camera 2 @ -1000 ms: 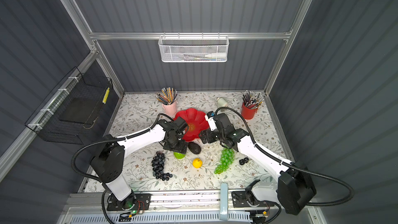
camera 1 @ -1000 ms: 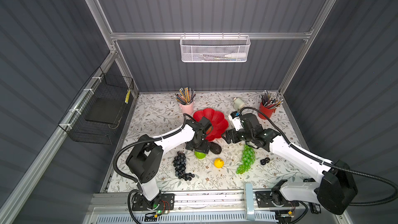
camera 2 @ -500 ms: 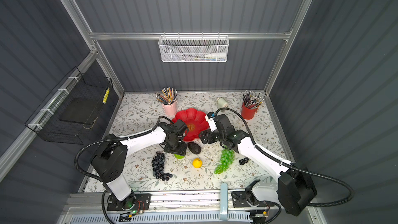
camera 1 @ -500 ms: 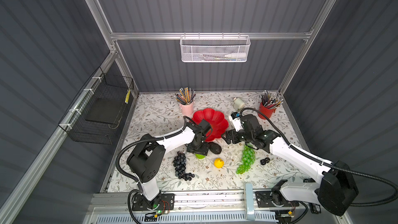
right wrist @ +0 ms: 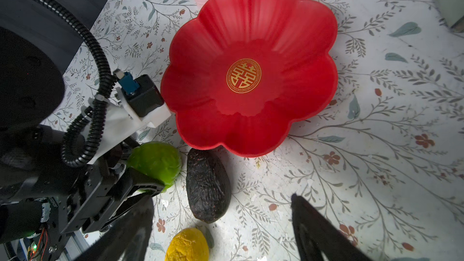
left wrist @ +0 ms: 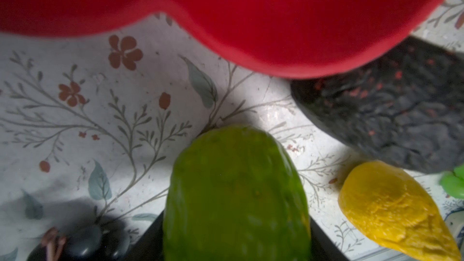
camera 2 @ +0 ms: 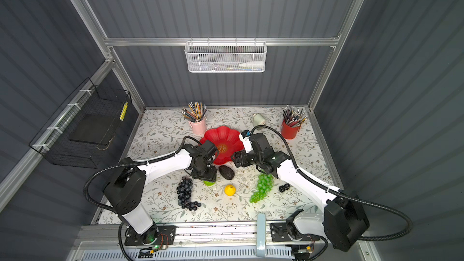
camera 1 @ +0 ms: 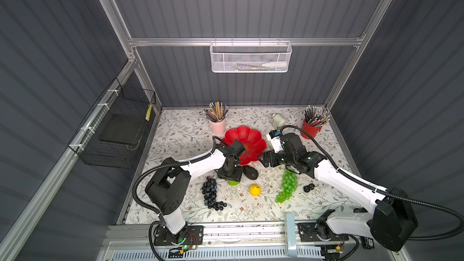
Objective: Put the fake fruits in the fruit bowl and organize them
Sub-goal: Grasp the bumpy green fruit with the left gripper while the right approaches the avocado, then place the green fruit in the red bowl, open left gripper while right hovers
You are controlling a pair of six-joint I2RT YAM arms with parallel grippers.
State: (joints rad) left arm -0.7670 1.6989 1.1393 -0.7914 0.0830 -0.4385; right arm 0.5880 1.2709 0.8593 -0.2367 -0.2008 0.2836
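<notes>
Lowered since before, left claw (camera 1: 232,180) pinches ridged green ball (right wrist: 157,161); right claw (camera 1: 263,158) spread beside double-happiness-marked bowl (right wrist: 251,21).

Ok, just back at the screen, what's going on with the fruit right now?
The left hand has its jaws either side of the ridged green ball, which sits on the table just in front of the red fruit bowl. A firm grip can't be confirmed. The right hand hangs open and empty beside the bowl's edge. The bowl holds nothing yet. The black bumpy oval, yellow fruit, purple grape bunch and green grape bunch lie on the table.
</notes>
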